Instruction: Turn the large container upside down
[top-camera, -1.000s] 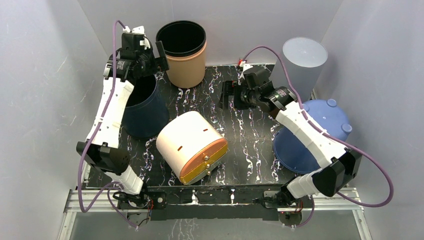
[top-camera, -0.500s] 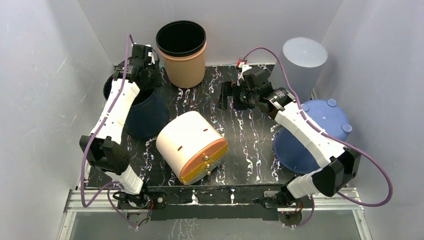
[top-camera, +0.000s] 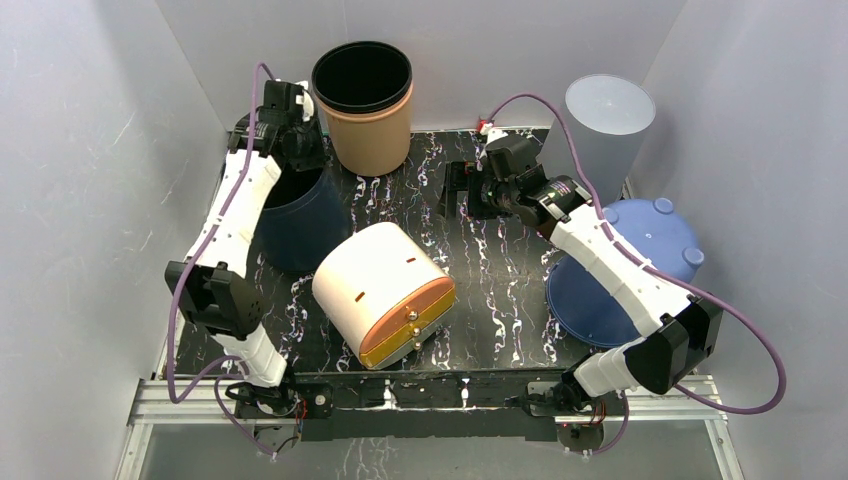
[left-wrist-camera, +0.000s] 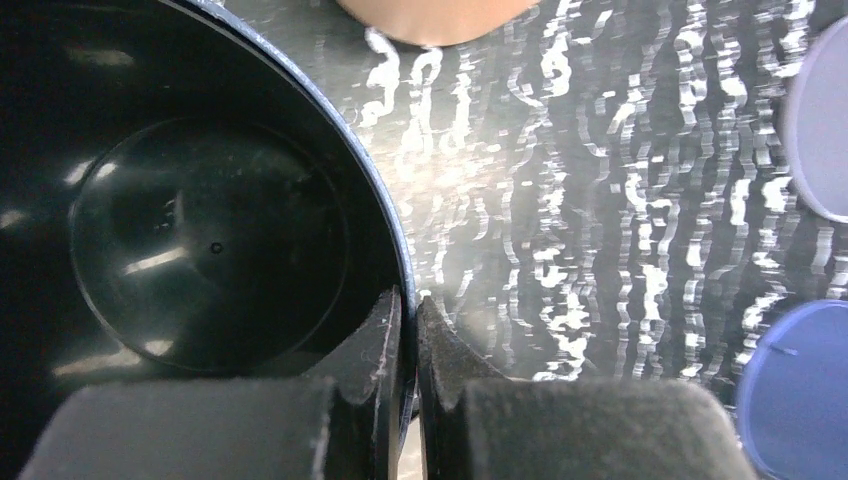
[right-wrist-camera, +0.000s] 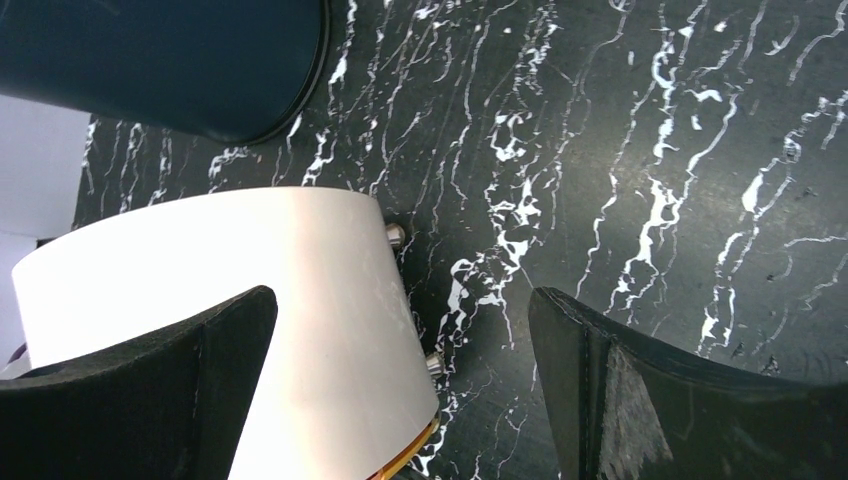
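Left tool (left-wrist-camera: 408, 305) pinches the thin rim of the navy container (left-wrist-camera: 210, 240), likely light, stiff, slick-walled; right tool (right-wrist-camera: 400, 300) hangs open.

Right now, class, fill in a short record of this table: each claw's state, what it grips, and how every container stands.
left claw: shut on the rim of the navy bin
navy bin: upright, mouth up, left side
right claw: open, holding nothing, above the table
tan bin: upright, at the back
white box: on its side, centre
blue tub: upside down, right side
pale cylinder: back right corner
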